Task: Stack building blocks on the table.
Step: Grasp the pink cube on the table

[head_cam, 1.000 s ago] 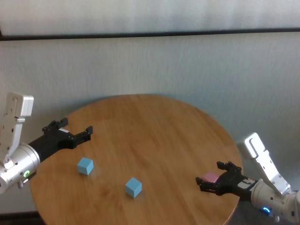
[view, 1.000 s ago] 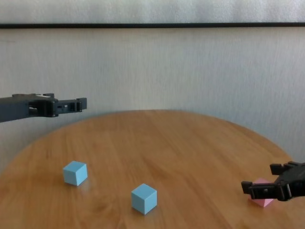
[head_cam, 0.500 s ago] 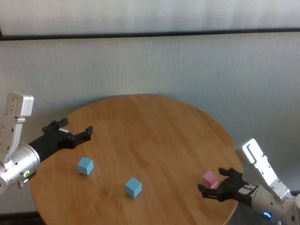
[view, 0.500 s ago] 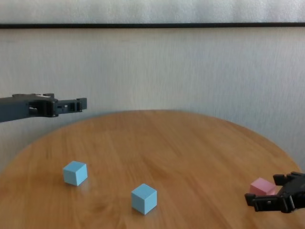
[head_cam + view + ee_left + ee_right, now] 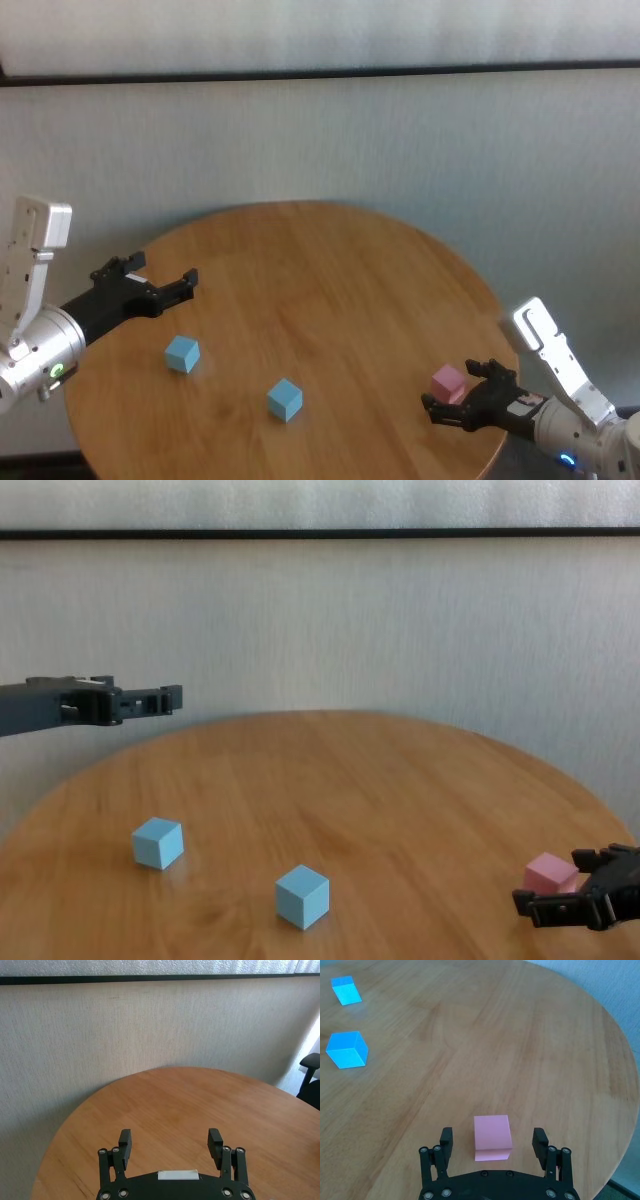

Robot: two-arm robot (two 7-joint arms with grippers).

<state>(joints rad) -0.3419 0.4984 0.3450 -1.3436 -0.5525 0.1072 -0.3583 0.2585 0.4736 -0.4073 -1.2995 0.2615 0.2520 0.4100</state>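
Right gripper (image 5: 492, 1144) sits low at the bench (image 5: 330, 290) edge, jaws open, pink block (image 5: 492, 1137) just ahead. Left gripper (image 5: 170, 1146) hovers open. Both blue blocks (image 5: 182, 353) (image 5: 285, 399) sit apart.

Daylight's coming in soft & even, prob. from the far side. Table (image 5: 330, 270) top is showing faint sheen, esp. in right wrist view. Blocks are casting only weak, short shadows. Wall's looking slightly washed out; edges staying fairly sharp.
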